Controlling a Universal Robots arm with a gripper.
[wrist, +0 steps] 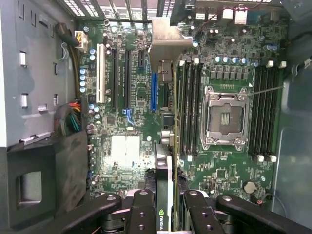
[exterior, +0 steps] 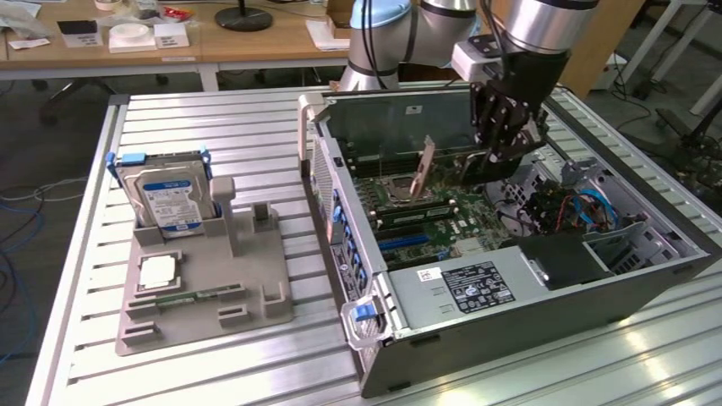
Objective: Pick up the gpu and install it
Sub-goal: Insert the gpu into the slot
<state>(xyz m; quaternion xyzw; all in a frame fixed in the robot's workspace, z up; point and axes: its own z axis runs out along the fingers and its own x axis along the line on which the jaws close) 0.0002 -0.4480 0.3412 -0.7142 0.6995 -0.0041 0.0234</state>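
One slotted aluminium bench (exterior: 215, 118) takes up most of the exterior view. Toward its edge at the exterior view's left lies a grey holder tray (exterior: 192, 326), with a hard drive (exterior: 169, 199) standing upright at the tray's far end. An open computer case (exterior: 631, 279) lies on its side along the bench's edge at the exterior view's right. The arm (exterior: 530, 25) reaches down into it from the far side. Its gripper (exterior: 496, 161) is low inside the case, and the gpu (exterior: 427, 167) shows beside it as a thin card seen edge-on, above the board. Behind the bench stand wooden desks (exterior: 259, 46) with small boxes and papers on them. Blue cables (exterior: 17, 245) trail on the floor past the bench's edge at the exterior view's left.

In the wrist view, the gripper (wrist: 165, 214) is clamped narrowly on the gpu (wrist: 164, 165), one black finger (wrist: 141, 209) on each face. The card runs edge-on away from the camera to its silver bracket (wrist: 166, 41), over the green motherboard (wrist: 126, 97). It lies between a blue slot (wrist: 153, 92) and the memory slots next to the processor socket (wrist: 225, 119). Whether the card touches the board cannot be told.
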